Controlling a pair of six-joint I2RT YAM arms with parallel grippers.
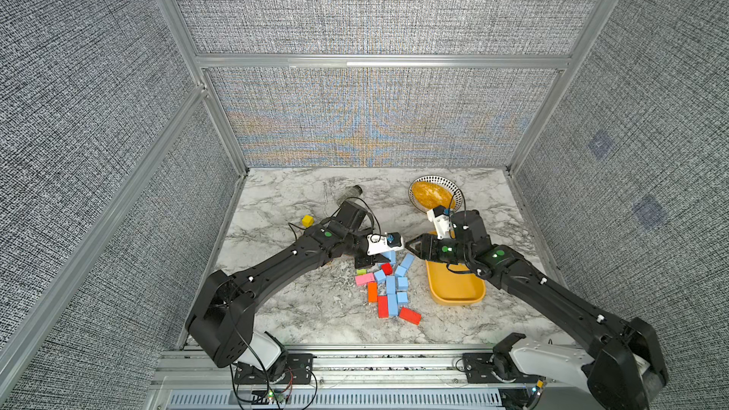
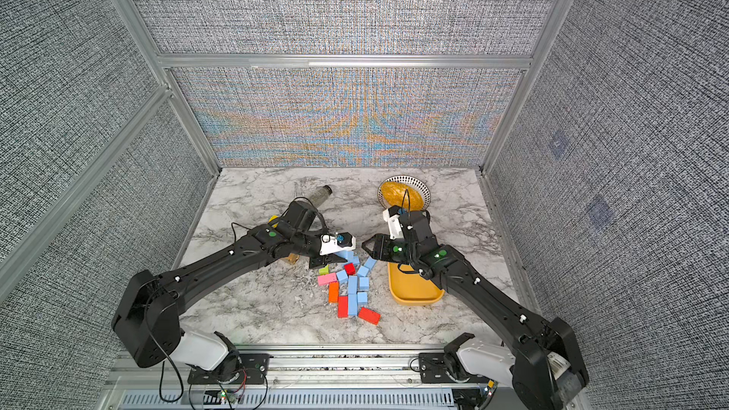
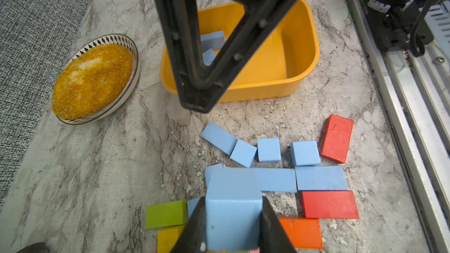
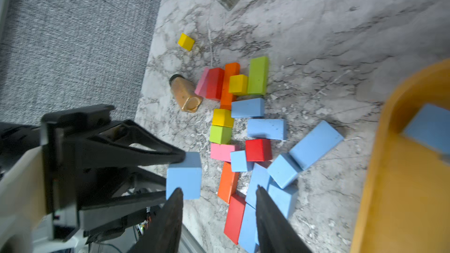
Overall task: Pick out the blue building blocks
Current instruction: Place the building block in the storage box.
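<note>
Bare strip btw blue blocks, tub

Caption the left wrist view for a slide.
Left end effector grips a matte sky-blue cube; mixed coloured blocks lie beyond, and a yellow plastic tub holds blue blocks.

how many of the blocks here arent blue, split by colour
red blocks: 4
yellow blocks: 3
orange blocks: 2
green blocks: 2
pink blocks: 2
total in view: 13
</note>
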